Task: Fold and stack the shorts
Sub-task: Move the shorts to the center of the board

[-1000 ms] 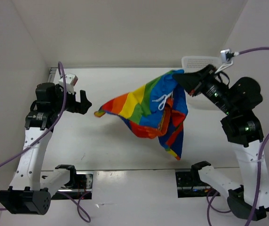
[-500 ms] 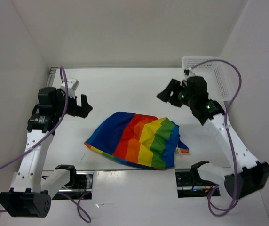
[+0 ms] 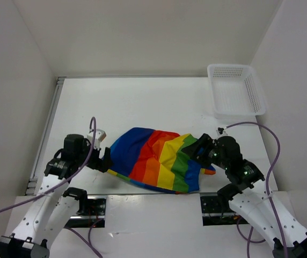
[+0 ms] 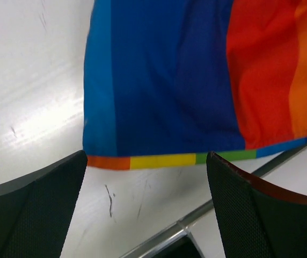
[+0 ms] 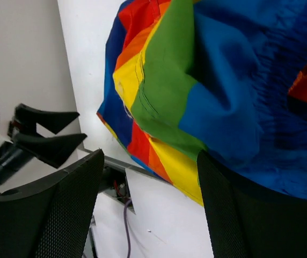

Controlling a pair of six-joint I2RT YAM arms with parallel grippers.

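- White tabletop (image 3: 143, 102), plain white walls on three sides.
- L gripper (image 3: 104, 159): jaws spread wide, released, nothing between them. Wrist cam: both fingers (image 4: 30, 209) clear of the cloth, bare table between them, hem just ahead of the tips.
- R gripper (image 3: 197, 148): jaws also apart, no cloth pinched. Wrist cam: fingers (image 5: 62, 215) frame the green/blue bunch. One finger overlaps blue fabric; contact can't be told.
- Shorts (image 3: 153, 158): rumpled heap on near part of table, between the two grippers. Stripes run navy/blue at L end, then red, orange, yellow, green twd R end. R end bunched, blue folds.
- Near-L hem has thin rainbow trim, lies close to a metal rail (image 4: 196, 215) at table's near edge.
- White mesh basket (image 3: 236, 97): far-R corner, well apart from shorts.
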